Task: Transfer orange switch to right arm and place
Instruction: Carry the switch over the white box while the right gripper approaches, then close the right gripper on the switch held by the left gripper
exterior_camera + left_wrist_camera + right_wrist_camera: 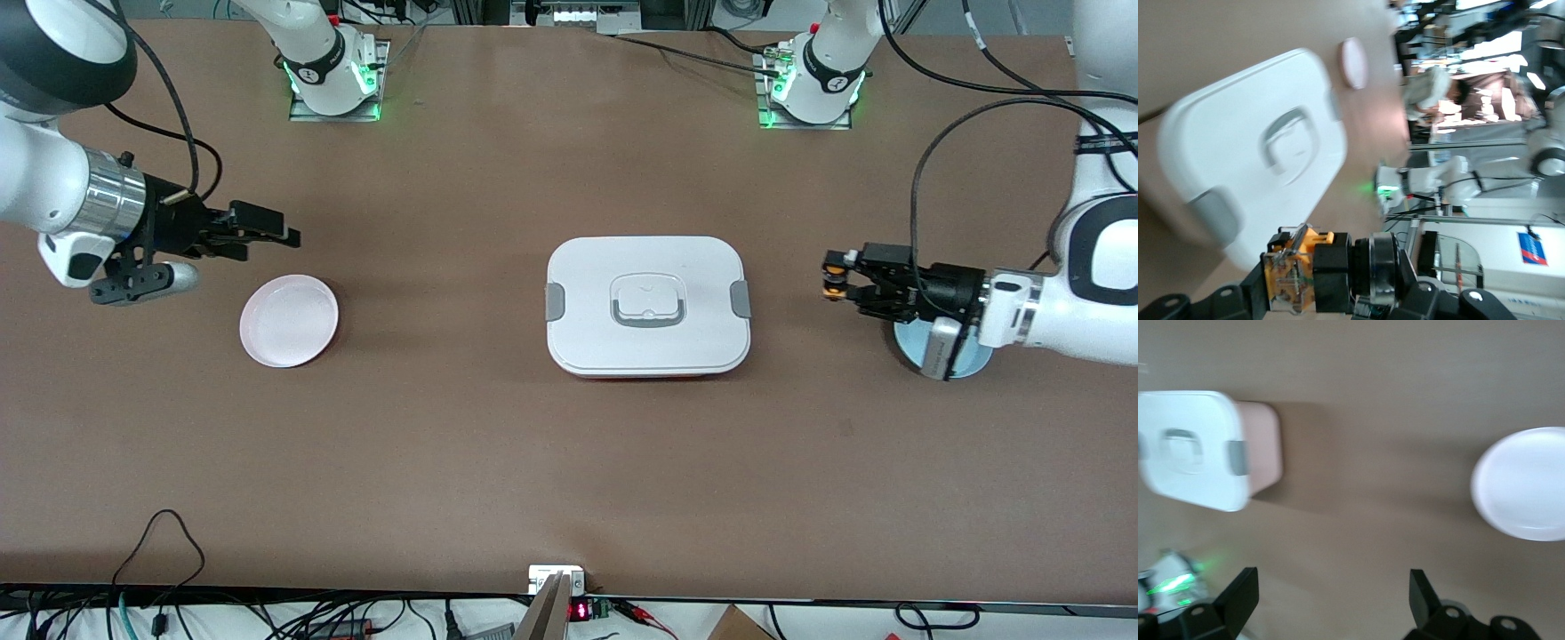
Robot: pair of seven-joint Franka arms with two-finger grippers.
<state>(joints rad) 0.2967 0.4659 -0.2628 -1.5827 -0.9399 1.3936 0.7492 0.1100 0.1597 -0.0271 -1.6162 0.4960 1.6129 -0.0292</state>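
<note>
- orange switch [834,276] clamped in left gripper [837,286], up in the air over bare table between lidded box [647,307] and blue disc [911,345].
- right gripper [267,233] spread wide, holding nothing, over table just beside pink plate [289,320].
- risks at handover: tiny body leaves little free surface for second grip; early release or misaligned jaws would likely drop it.

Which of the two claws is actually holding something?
The left gripper, above the table beside the lunchbox, pinches the orange switch. The right gripper, above the pink plate, is open and empty.
</note>
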